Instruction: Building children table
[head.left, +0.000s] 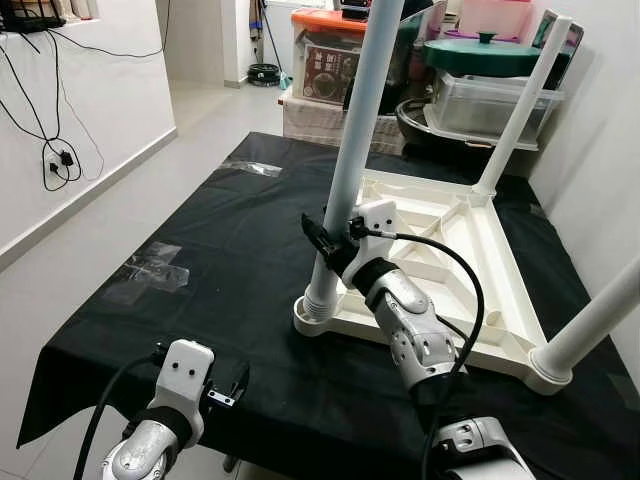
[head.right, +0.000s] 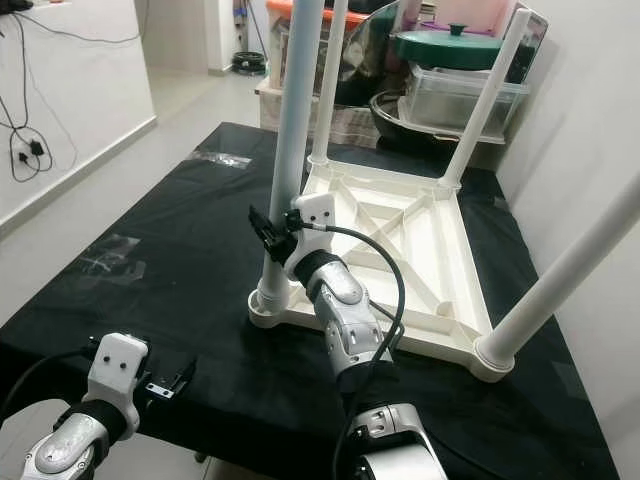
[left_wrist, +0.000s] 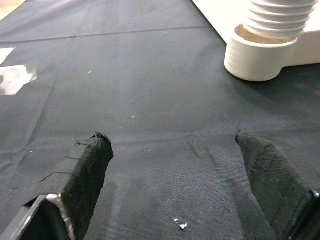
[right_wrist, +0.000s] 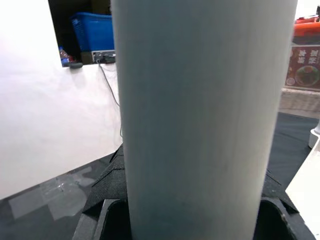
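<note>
Nearest the camera, L end effector (head.left: 226, 388) hovers low over the black cloth (head.left: 200, 290) at the front-left edge of the work surface, fingers (left_wrist: 85, 170) spread apart, released, nothing between them; seen from the L wrist, bare cloth lies between the two pads, and the corner socket (left_wrist: 257, 57) of the kids' table sits a short way ahead, not touching. R arm (head.left: 415, 335) reaches fwd from bottom centre; R end effector (head.left: 322, 240) is clenched around the near-left leg (head.left: 352, 150), grasping it low down, just above the socket. R wrist view shows the pale leg (right_wrist: 200, 120) sitting between the two black fingers (right_wrist: 102, 220), contact on both sides. Task item: white plastic kids' table (head.left: 440, 260) lies upside down on the cloth, right of centre, ribbed underside facing up. Near-left leg stands approx. upright in its corner socket, threaded collar visible at the base. Far-right leg (head.left: 520, 105) stands in its corner; near-right leg (head.left: 595, 320) sits in its socket at the front-right corner and leans out to the right. Far-left leg (head.right: 328, 80) shows in the R eye view behind the gripped one. Beyond the cloth: storage boxes (head.left: 490, 100), a green lid (head.left: 480, 55). Left side: white wall with cables (head.left: 55, 150) and tape patches (head.left: 150, 270) on the cloth.
</note>
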